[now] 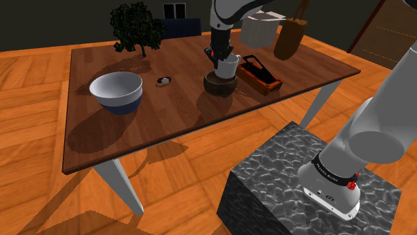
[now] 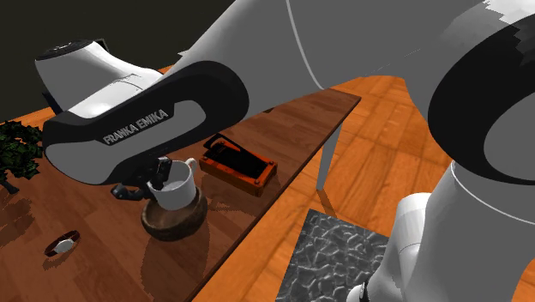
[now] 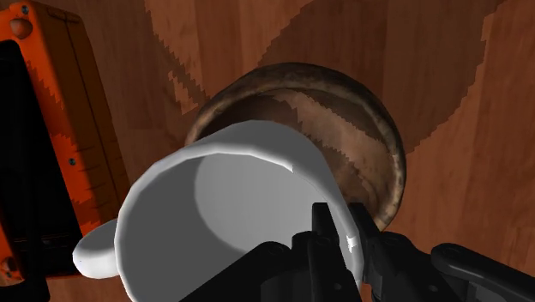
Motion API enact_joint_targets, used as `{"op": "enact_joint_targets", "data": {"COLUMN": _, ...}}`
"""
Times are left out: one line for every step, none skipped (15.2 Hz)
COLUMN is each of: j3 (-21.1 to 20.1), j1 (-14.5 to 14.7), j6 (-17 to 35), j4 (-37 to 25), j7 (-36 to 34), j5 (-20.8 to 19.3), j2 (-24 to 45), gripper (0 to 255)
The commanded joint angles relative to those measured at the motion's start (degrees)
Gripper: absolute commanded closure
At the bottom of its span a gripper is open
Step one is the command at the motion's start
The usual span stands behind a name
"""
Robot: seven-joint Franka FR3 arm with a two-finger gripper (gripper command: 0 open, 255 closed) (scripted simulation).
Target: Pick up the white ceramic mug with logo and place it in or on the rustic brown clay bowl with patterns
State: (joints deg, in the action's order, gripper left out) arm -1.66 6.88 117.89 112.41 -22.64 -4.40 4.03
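Fingers [image 3: 378, 254] pinch white mug [image 1: 229, 65] [image 2: 176, 185] [image 3: 231, 206] at rim, one inside, one outside. Mug tilted, low over brown patterned bowl [image 1: 220, 84] [image 2: 174, 221] [image 3: 364, 141] on bench [image 1: 167, 117]; contact unclear. Orange-black case [image 1: 260, 75] just beside bowl, on shoulder view's right.

Shoulder view: the white mug [image 1: 229, 65] hides part of the brown bowl [image 1: 220, 85]; the small object [image 1: 162, 81] left of it is too small to name. Second exterior view: the arm [image 2: 154, 111] blocks most of the upper frame, and the plant [image 2: 17, 150] is cut at the left edge. Wrist view: the orange case [image 3: 81, 129] runs off the frame.
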Motion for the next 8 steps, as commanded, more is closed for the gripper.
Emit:
{"op": "enact_joint_targets", "data": {"j3": 0.0, "j1": 0.0, "j6": 0.0, "j4": 0.0, "j7": 0.0, "j5": 0.0, "j2": 0.0, "gripper": 255}}
{"op": "enact_joint_targets", "data": {"j3": 0.0, "j1": 0.0, "j6": 0.0, "j4": 0.0, "j7": 0.0, "j5": 0.0, "j2": 0.0, "gripper": 255}}
{"op": "enact_joint_targets", "data": {"j3": 0.0, "j1": 0.0, "j6": 0.0, "j4": 0.0, "j7": 0.0, "j5": 0.0, "j2": 0.0, "gripper": 255}}
{"op": "enact_joint_targets", "data": {"j3": 0.0, "j1": 0.0, "j6": 0.0, "j4": 0.0, "j7": 0.0, "j5": 0.0, "j2": 0.0, "gripper": 0}}
{"op": "enact_joint_targets", "data": {"j3": 0.0, "j1": 0.0, "j6": 0.0, "j4": 0.0, "j7": 0.0, "j5": 0.0, "j2": 0.0, "gripper": 0}}
{"op": "enact_joint_targets", "data": {"j3": 0.0, "j1": 0.0, "j6": 0.0, "j4": 0.0, "j7": 0.0, "j5": 0.0, "j2": 0.0, "gripper": 0}}
{"op": "enact_joint_targets", "data": {"j3": 0.0, "j1": 0.0, "j6": 0.0, "j4": 0.0, "j7": 0.0, "j5": 0.0, "j2": 0.0, "gripper": 0}}
{"op": "enact_joint_targets", "data": {"j3": 0.0, "j1": 0.0, "j6": 0.0, "j4": 0.0, "j7": 0.0, "j5": 0.0, "j2": 0.0, "gripper": 0}}
